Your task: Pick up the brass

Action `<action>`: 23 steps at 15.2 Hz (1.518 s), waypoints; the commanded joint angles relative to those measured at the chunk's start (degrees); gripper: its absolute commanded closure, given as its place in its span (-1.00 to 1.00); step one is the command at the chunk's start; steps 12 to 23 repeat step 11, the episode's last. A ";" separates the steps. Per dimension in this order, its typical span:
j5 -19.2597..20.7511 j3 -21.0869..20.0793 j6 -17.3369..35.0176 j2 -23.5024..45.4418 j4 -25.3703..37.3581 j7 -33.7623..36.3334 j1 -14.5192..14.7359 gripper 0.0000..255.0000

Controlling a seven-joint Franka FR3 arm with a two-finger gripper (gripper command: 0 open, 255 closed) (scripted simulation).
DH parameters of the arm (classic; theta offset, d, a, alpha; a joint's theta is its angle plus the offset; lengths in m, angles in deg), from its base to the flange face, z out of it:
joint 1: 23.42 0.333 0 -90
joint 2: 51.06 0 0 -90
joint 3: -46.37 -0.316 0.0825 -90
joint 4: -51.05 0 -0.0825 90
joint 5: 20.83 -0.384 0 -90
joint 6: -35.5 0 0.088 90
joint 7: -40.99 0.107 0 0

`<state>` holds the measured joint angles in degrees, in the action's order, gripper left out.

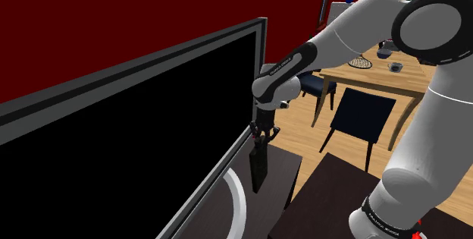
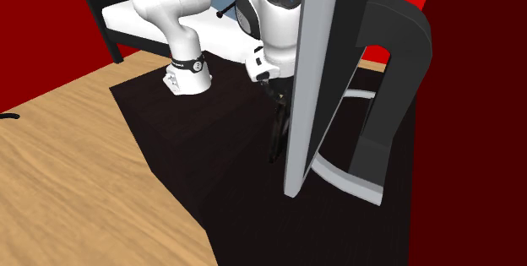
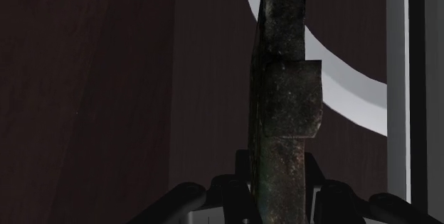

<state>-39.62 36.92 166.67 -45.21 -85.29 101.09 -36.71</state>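
The brass (image 3: 284, 94) is a dark, speckled, stepped slab that stands on end between my fingers. My black gripper (image 3: 279, 200) is shut on its upper end, one finger (image 3: 229, 190) on each side. In the shoulder view the gripper (image 1: 263, 134) points straight down and the brass (image 1: 258, 166) hangs below it, just in front of the monitor's lower corner. Its lower end is close to the dark tabletop (image 1: 280, 171); I cannot tell whether it touches. In the second exterior view the brass (image 2: 277, 135) shows as a dark strip beside the monitor's edge.
A large black monitor (image 1: 129, 131) with a grey curved foot (image 1: 236, 199) stands right beside the gripper. The dark stand (image 2: 194, 146) carries the arm's base (image 2: 187, 77). Behind are a wooden table (image 1: 386, 70) with small items and a dark chair (image 1: 364, 116).
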 commanded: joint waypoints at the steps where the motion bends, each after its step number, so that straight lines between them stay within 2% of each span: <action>1: 0.20 0.03 -1.48 -1.06 0.49 0.43 -0.03 1.00; 9: 0.83 0.23 -7.55 -5.67 2.05 1.84 -0.26 1.00; 23: 0.84 0.23 -7.67 -5.75 2.09 1.87 -0.26 1.00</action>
